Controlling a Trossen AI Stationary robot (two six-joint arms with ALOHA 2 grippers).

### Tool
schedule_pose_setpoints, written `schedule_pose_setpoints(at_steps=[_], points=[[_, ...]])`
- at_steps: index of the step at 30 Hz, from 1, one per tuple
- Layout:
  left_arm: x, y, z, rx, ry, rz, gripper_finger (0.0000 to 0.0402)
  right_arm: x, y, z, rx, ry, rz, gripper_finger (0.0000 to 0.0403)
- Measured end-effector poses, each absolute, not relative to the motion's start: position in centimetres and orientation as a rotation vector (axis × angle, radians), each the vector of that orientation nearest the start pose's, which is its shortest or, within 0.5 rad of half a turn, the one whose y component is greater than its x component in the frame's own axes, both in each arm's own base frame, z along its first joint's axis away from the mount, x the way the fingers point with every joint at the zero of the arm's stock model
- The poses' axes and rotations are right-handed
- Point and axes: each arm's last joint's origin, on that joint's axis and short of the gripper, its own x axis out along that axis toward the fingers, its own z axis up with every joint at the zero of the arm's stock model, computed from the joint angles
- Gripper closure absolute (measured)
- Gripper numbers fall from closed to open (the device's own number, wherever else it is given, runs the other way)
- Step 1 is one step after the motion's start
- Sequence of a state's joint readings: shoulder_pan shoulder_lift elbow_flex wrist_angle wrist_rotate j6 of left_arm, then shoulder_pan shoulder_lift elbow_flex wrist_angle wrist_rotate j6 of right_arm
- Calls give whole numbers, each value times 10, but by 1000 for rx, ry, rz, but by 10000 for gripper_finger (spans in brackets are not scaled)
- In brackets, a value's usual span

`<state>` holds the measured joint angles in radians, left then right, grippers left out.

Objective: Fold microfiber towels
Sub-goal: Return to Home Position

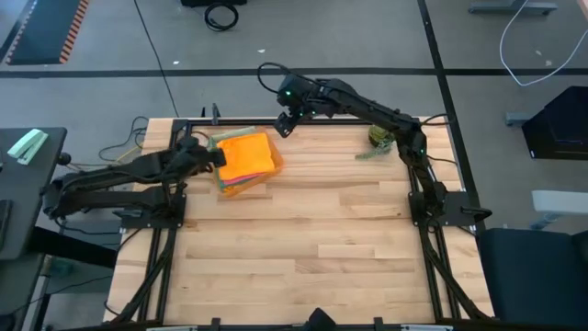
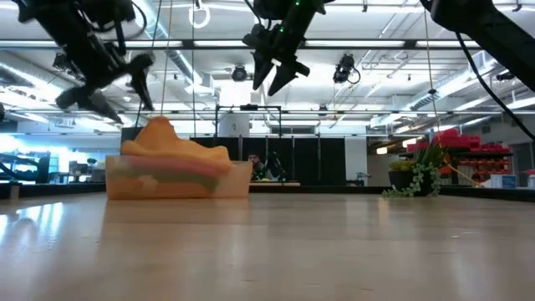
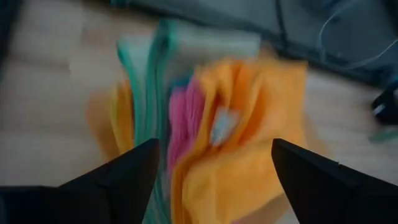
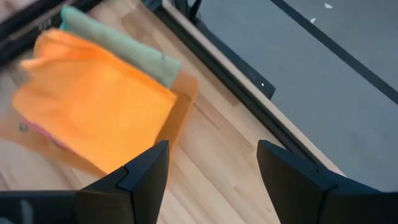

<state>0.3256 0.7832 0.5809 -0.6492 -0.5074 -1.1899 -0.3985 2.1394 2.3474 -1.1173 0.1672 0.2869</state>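
Towels [image 1: 246, 158] sit folded in one stack inside the bin [image 2: 171, 186], which stands on the table [image 1: 312, 239] near its far-left corner. Orange is on top, and edges of pink, teal, yellow and green show below and beside it. The stack rises above the bin's rim, so the top cloth bulges a little and nothing holds it down. No loose towel shows elsewhere on the table, but I judge the work is not finished and the arms still have to grip at the bin.

The left gripper [image 1: 214, 156] hangs just beside the bin's left side, raised off the table; its fingers [image 3: 127, 177] are apart with nothing between them. The right gripper [image 1: 284, 126] hovers over the far edge, just beyond the bin's far-right corner — its fingers [image 4: 140, 180] are also apart and empty. Only the right one seems high enough to clear the stack, so it can pull away without dragging the top cloth. A plant [image 1: 380, 138] lies by the far-right corner, well apart from the bin.
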Motion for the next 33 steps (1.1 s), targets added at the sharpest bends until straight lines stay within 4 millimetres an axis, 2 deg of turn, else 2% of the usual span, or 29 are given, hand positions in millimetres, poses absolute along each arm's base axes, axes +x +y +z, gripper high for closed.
schedule_pose_setpoints(at_steps=[5, 8, 11, 13, 16, 18, 21, 26, 30, 33], points=[[126, 60, 265, -735, 221, 1122, 97, 410, -176, 353, 310, 913, -590, 154], [133, 62, 277, -579, 237, 1048, 115, 417, -176, 329, 298, 955, -531, 169], [150, 70, 275, -488, 292, 973, 144, 428, -177, 293, 319, 942, -476, 203], [163, 78, 267, -437, 374, 914, 174, 434, -174, 265, 335, 933, -429, 243], [177, 93, 246, -373, 539, 917, 239, 437, -169, 220, 351, 908, -399, 325], [180, 104, 232, -350, 632, 959, 298, 434, -162, 198, 353, 880, -399, 378], [186, 117, 219, -292, 714, 976, 381, 429, -151, 185, 309, 775, -373, 392], [185, 131, 203, -295, 818, 1016, 379, 428, -143, 175, 255, 700, -359, 398], [180, 134, 193, -349, 895, 1056, 393, 435, -132, 177, 159, 685, -317, 400], [177, 133, 190, -382, 927, 1076, 389, 440, -123, 185, 87, 660, -290, 400]])
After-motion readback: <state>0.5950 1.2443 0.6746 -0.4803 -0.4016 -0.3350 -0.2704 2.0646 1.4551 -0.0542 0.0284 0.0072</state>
